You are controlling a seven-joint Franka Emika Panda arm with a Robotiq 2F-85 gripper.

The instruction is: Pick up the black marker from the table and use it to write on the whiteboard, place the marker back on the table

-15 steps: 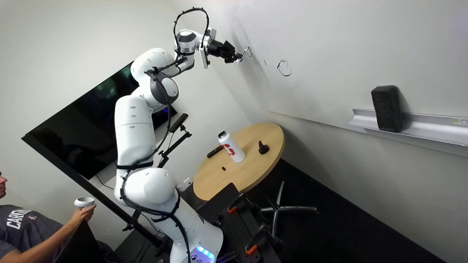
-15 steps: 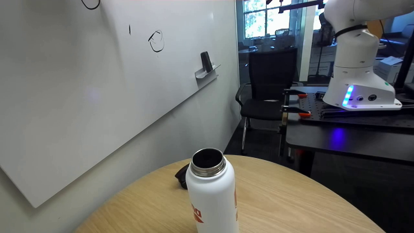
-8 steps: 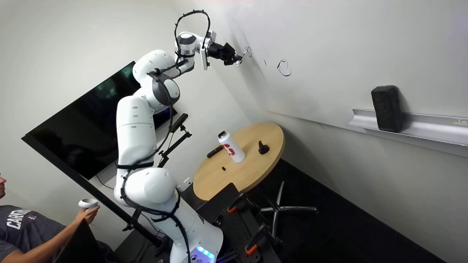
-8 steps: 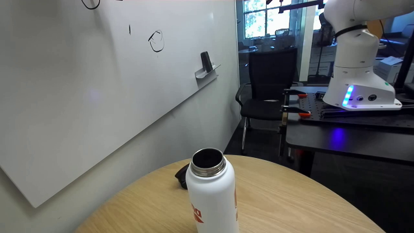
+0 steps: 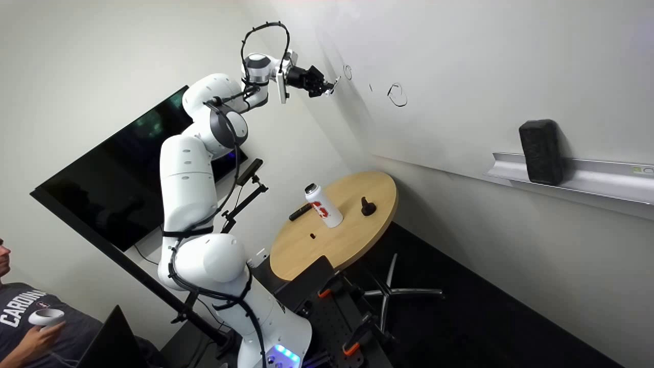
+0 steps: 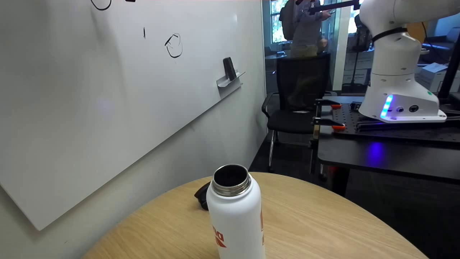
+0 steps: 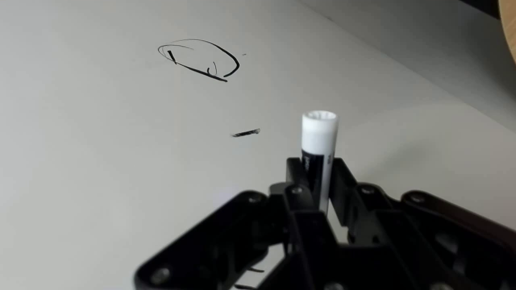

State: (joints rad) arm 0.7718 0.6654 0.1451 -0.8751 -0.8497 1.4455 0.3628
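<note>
My gripper (image 7: 316, 173) is shut on the black marker (image 7: 319, 133), a slim stick with a white end and a black-and-white label. The marker's lower part is hidden between the fingers. In an exterior view the gripper (image 5: 327, 88) holds the tilted marker (image 5: 336, 84) a little apart from the whiteboard (image 5: 460, 66). The whiteboard also shows in an exterior view (image 6: 90, 118) and in the wrist view (image 7: 121, 161), with dark loops and a short stroke. The round wooden table (image 5: 352, 237) stands well below the gripper; it also shows in an exterior view (image 6: 323, 216).
On the table stand a white-and-red bottle (image 5: 327, 209), a black lid-like object (image 5: 368, 206), a dark stick-shaped object (image 5: 300, 212) and a tiny dark piece (image 5: 312, 235). A black eraser (image 5: 541, 152) rests on the grey ledge (image 5: 603, 179). A black screen (image 5: 127, 174) hangs behind the arm.
The gripper has moved down and back from the whiteboard with the marker, and the loop beside it shows fully. The seated person's hand has moved left. Someone appears behind the glass.
</note>
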